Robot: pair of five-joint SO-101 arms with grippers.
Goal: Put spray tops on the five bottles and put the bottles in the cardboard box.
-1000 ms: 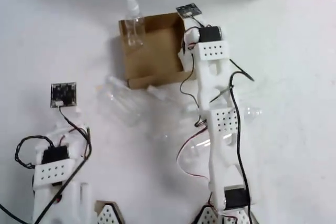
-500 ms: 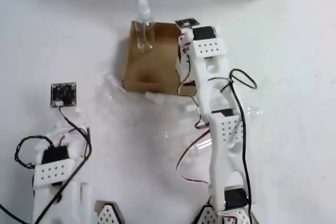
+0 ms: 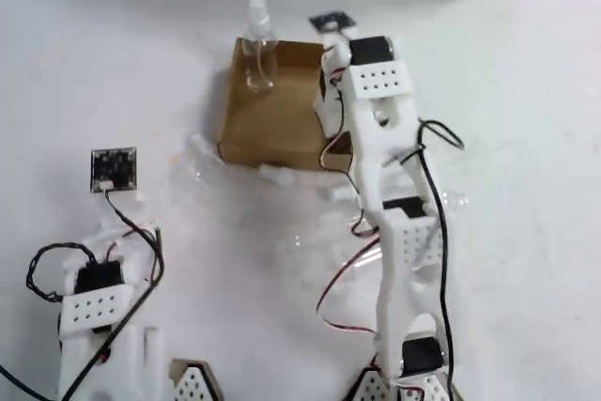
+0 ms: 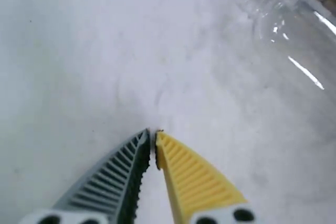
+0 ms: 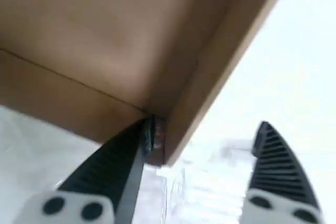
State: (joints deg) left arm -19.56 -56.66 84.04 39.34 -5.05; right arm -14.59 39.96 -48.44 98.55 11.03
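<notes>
Right gripper spread astride the cardboard box wall. Left gripper tips pressed together. 1 bottle upright at box's 11 o'clock.

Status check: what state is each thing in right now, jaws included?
Cardboard box: open-topped, upright.
Bottle in box: upright, spray top on.
Loose clear bottle: lying on its side, top unclear.
Left gripper: jaws shut, empty.
Right gripper: jaws open, astride the box wall.
</notes>
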